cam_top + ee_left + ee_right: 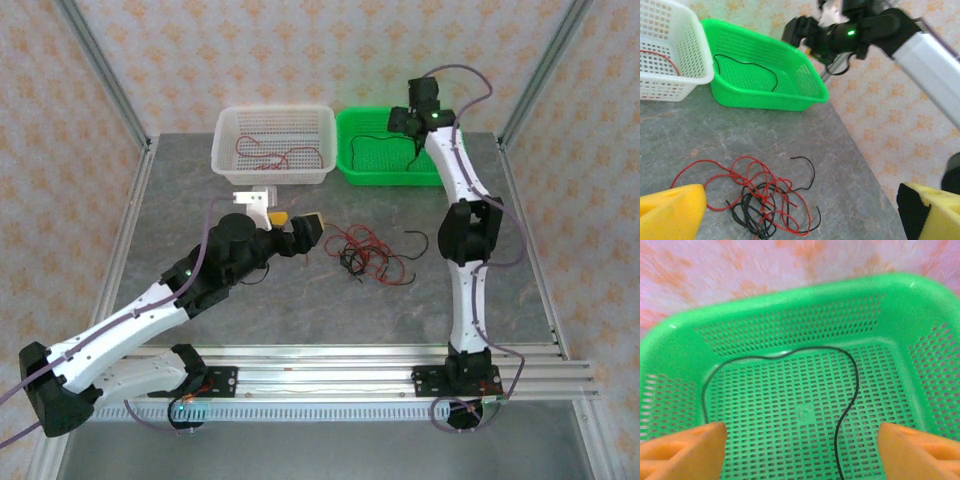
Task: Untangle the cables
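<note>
Left wrist view: tangled red and black cables (pixel 754 202) lie between the wide, empty jaws of the left gripper (pixel 802 202). Right wrist view: the right gripper (pixel 800 450), open less wide, faces one black cable (pixel 857 389) in the green basket (pixel 790 305).

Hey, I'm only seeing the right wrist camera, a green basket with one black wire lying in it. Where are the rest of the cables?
Observer: The tangle of red and black cables lies on the grey table, nearer the arm bases than your green basket.
Operator: Okay, and what's the other arm doing?
Observer: The left gripper sits just left of that tangle in the top view. It is open, with its yellow fingers spread wide and nothing held between them.
</note>
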